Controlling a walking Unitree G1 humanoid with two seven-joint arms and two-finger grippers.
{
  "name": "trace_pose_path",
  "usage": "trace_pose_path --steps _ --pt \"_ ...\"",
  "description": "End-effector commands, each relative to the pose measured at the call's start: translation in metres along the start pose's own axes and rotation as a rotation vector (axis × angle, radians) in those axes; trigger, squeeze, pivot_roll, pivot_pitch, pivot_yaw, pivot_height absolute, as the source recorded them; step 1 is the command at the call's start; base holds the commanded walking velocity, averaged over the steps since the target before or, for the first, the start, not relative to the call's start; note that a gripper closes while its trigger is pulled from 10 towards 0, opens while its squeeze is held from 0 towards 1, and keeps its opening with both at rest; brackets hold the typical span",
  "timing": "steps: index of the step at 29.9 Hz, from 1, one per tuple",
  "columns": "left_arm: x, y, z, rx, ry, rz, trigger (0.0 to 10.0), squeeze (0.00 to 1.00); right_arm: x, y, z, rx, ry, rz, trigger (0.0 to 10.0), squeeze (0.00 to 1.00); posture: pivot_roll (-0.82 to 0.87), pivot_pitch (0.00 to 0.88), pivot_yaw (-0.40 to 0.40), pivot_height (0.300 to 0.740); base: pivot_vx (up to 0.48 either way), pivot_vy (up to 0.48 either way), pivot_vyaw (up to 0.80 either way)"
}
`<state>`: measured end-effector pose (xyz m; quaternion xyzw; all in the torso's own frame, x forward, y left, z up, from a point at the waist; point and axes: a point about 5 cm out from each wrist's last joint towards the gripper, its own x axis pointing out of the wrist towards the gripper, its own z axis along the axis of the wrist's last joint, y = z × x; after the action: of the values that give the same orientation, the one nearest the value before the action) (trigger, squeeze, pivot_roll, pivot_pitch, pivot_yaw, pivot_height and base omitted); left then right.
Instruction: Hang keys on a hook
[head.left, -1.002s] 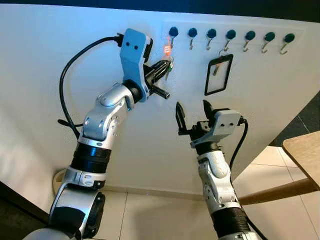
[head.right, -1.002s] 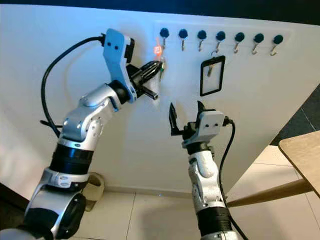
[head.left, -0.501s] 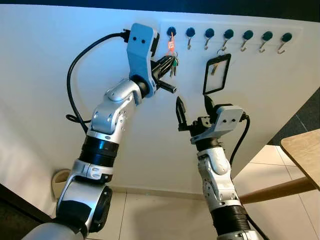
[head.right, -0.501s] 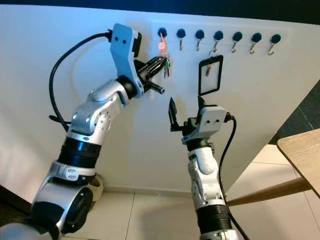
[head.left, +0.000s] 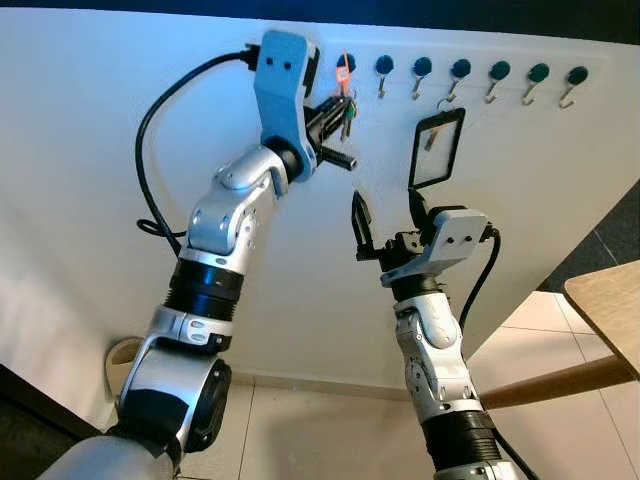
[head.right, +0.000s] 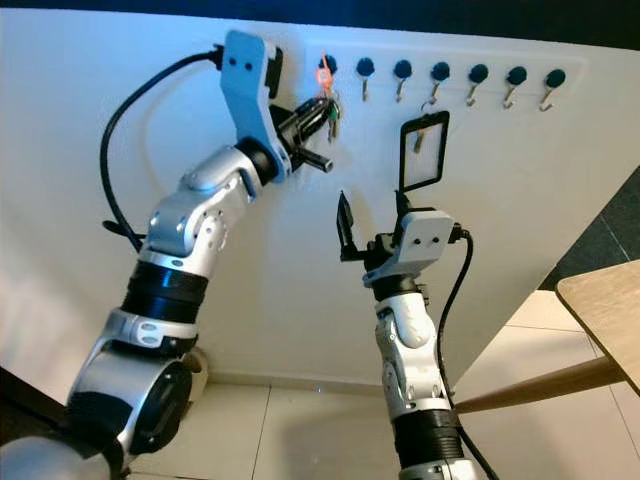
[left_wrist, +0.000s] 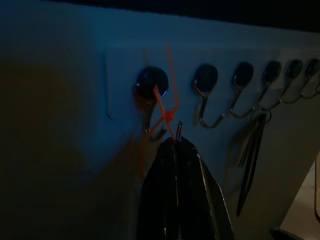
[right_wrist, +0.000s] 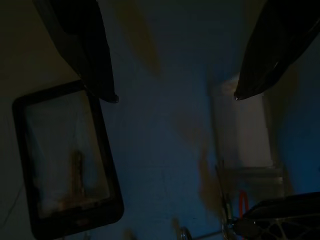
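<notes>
The left gripper (head.left: 338, 108) is raised to the row of hooks on the wall (head.left: 120, 120), its fingers pressed together on the keys (head.left: 346, 112), which hang just under the leftmost hook (left_wrist: 150, 107). In the left wrist view the orange loop (left_wrist: 167, 107) tied to the keys rises from the fingertips (left_wrist: 176, 150) to that hook's round cap and seems to lie over it, though the dim light leaves it uncertain whether the loop sits fully in the hook's curl. So the relation that matters is short: the hook lies straight ahead of and slightly above the fingertips, with the loop stretched between them, its long axis running up toward the hook. The left arm is far the nearer one and looks to be the working arm. The right gripper (head.left: 385, 212) waits well below the hooks, fingers spread wide and holding nothing, just under a black-framed badge holder (head.left: 437, 148) that hangs from a hook further right of the leftmost hook. As a judgement, the hanging is nearly finished; the remaining care is to let the loop settle into the curl before letting go
</notes>
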<state>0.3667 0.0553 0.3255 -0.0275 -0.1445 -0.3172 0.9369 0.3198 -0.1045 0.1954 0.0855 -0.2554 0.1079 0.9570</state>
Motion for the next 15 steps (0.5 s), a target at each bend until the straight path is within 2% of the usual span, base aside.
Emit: trace_pose_path --steps 1,15 --pt "0.004 -0.001 0.004 -0.033 -0.013 -0.002 10.0 0.0 0.0 0.0 0.003 0.0 -0.006 -0.004 10.0 0.0 0.0 0.102 -0.006 0.74 0.0 0.0 0.0" --pt "0.003 0.002 -0.007 -0.092 0.09 -0.016 10.0 0.0 0.001 0.0 0.003 0.002 0.0 -0.002 10.0 0.0 0.01 0.106 -0.008 0.74 0.0 0.0 0.0"
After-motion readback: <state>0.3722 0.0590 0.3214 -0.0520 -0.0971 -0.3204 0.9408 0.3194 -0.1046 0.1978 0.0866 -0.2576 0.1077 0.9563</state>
